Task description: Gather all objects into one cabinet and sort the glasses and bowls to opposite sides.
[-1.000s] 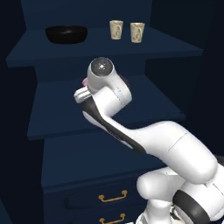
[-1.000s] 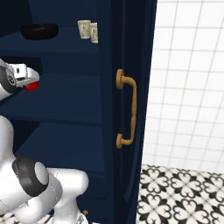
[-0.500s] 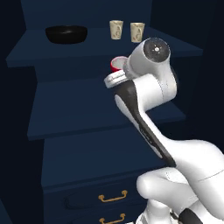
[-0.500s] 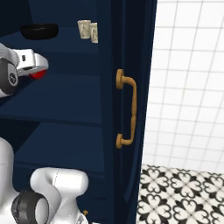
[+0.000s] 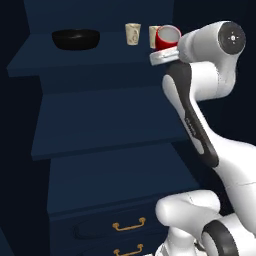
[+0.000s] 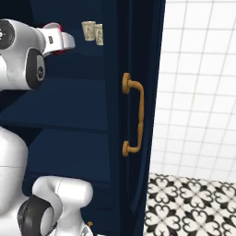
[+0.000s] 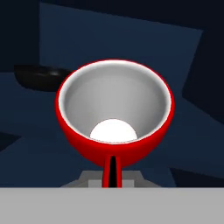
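Small glossy red cup (image 5: 168,37) with a white inside sits clamped by its handle in the end effector (image 7: 113,168), raised to top-shelf height of the tall dark navy cabinet (image 5: 105,115), just right of two cream patterned tumblers (image 5: 133,34). Carrying seems nearly done; next, set it upright beside them, well apart from the wide black bowl (image 5: 76,38) at far left.

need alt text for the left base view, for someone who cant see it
A white robot arm holds a small red cup in its tool at the top shelf of a dark navy cabinet, beside two cream cups. A wide black bowl sits at the shelf's left end; gold-handled drawers are below.
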